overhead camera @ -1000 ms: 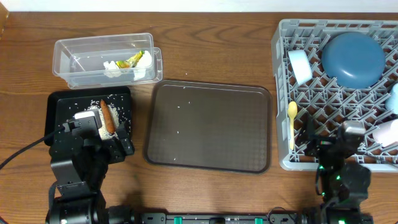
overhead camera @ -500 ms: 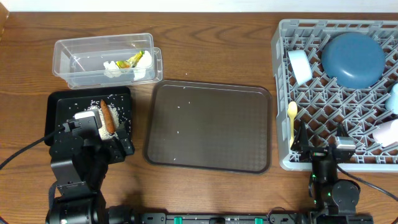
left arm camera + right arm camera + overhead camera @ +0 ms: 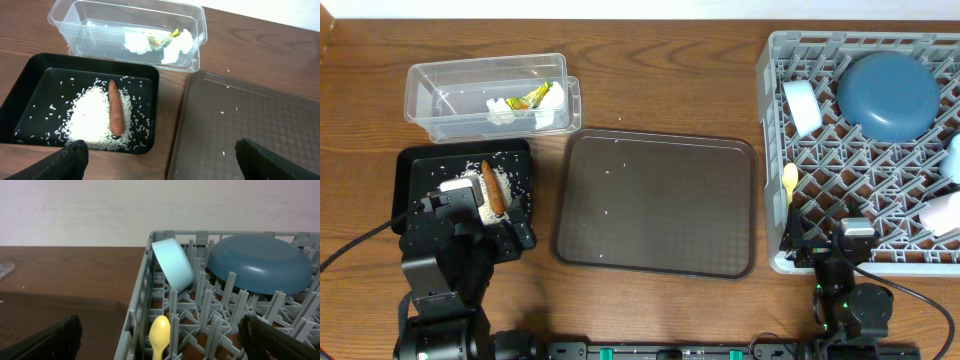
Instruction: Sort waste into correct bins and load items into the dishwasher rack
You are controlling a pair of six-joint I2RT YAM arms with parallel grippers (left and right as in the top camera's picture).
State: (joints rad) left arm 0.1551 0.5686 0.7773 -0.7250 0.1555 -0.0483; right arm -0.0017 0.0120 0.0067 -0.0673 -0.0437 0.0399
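Observation:
The clear tub (image 3: 450, 95) holds white tissue (image 3: 136, 43) and a yellow-green wrapper scrap (image 3: 173, 33). In the black tray (image 3: 36, 84) an orange carrot (image 3: 115, 111) lies on a heap of rice (image 3: 90, 120). My left gripper (image 3: 160, 152) hangs open and empty over that tray's near edge. The grey rack (image 3: 772, 150) carries the dark-blue bowl (image 3: 888, 95), a light-blue bowl (image 3: 173, 263) on its side, another bowl (image 3: 952, 155), the cup (image 3: 942, 212) and the cream spoon (image 3: 160, 333). At the rack's near left corner, my right gripper (image 3: 827, 242) stands open with nothing held.
The large dark brown serving tray (image 3: 655, 205) lies between the black tray and the rack, with a few stray rice grains on it. A black cable (image 3: 355, 245) runs off to the left of my left arm. A pale wall stands behind the table.
My right arm has lowered a little at the rack's near left corner. The left arm and all the objects have stayed where they were.

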